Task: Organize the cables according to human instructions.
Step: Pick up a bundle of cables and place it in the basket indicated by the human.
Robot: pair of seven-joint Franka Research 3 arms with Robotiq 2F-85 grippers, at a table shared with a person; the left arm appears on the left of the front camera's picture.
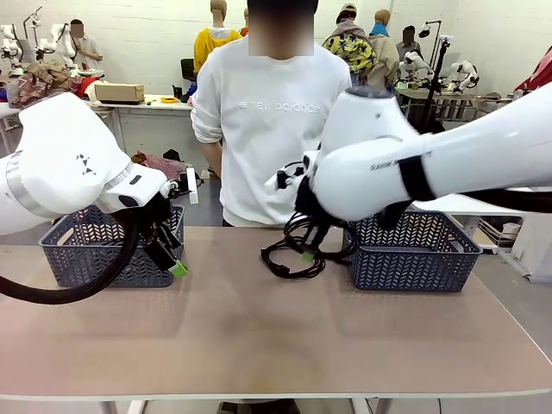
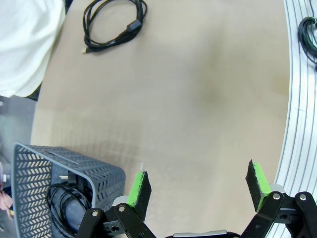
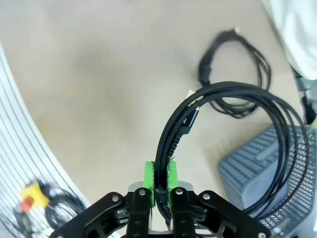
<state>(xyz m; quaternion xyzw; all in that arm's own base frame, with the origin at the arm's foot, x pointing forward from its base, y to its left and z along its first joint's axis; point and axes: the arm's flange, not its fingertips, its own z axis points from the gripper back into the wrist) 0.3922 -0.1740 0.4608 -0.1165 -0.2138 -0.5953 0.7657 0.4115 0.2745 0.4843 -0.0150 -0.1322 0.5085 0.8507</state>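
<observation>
My right gripper (image 3: pixel 161 179) is shut on a coiled black cable (image 3: pixel 225 99), which loops up and over toward the right basket (image 3: pixel 257 171). In the front view the right gripper (image 1: pixel 307 250) hangs just left of that basket (image 1: pixel 414 252), above a second cable (image 1: pixel 286 263) lying coiled on the table. That lying cable also shows from both wrists (image 3: pixel 237 74) (image 2: pixel 113 22). The left gripper (image 1: pixel 172 259) is open with nothing between its fingers (image 2: pixel 139 188). It hovers beside the left basket (image 2: pixel 44 163), which has a cable (image 2: pixel 62 201) inside.
A person in a white sweatshirt (image 1: pixel 276 112) stands at the far edge between the two grey baskets (image 1: pixel 103 254). The table's near half (image 1: pixel 259 345) is bare. Its metal edge rail (image 2: pixel 297 124) runs along the right of the left wrist view.
</observation>
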